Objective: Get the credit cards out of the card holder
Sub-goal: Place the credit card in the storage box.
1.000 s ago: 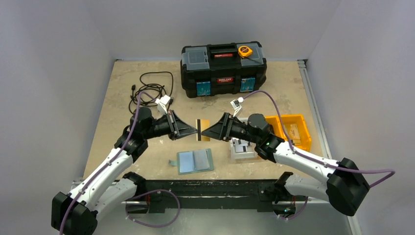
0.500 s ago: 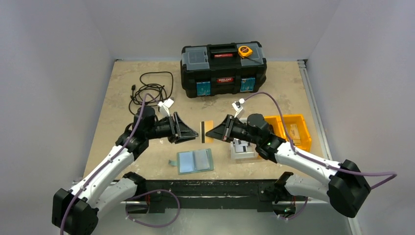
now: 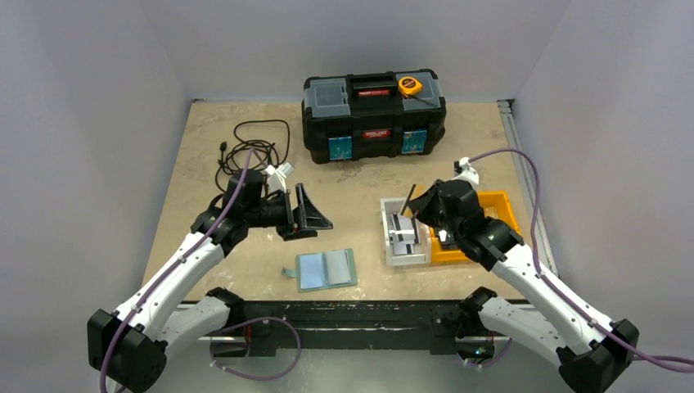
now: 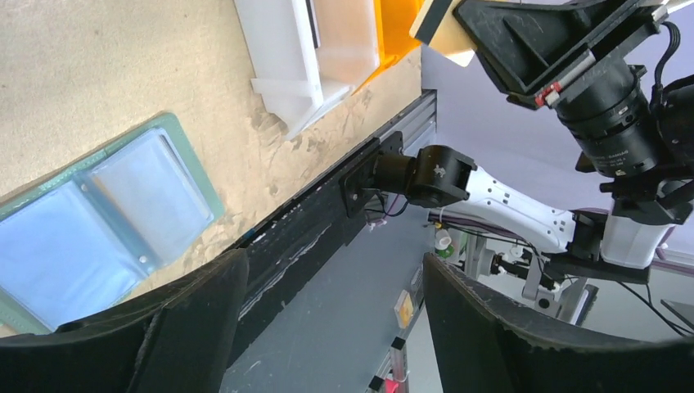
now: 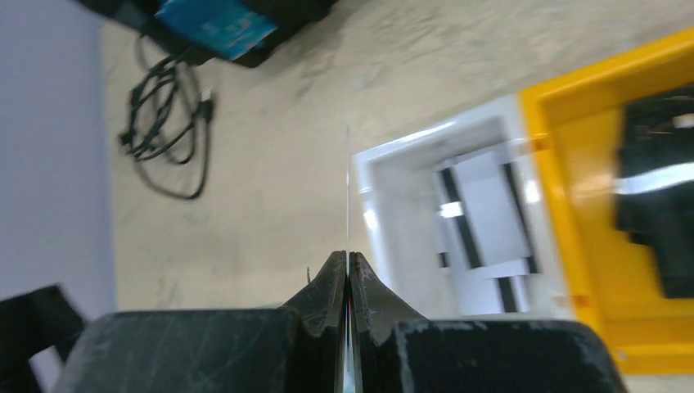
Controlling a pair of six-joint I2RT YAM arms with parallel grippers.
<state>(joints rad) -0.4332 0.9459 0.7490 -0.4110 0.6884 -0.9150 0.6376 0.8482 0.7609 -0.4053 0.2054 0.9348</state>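
Grips a tan-orange credit card (image 4: 444, 35) upright and edge-on in the right gripper (image 5: 348, 258), jaws shut tight on it, above the far rim of the white bin (image 3: 385, 239) at right, probably for dropping it there. Shows the card holder (image 3: 326, 268) lying open and flat near the front edge, left of that bin, pale blue pockets up and seemingly emptied. Hangs the left gripper (image 3: 313, 210) further left, jaws apart on nothing, apparently free for whatever comes next.

No legible writing
The toolbox (image 3: 374, 115) carries a small red label (image 3: 376, 133) (its lettering too small to read).
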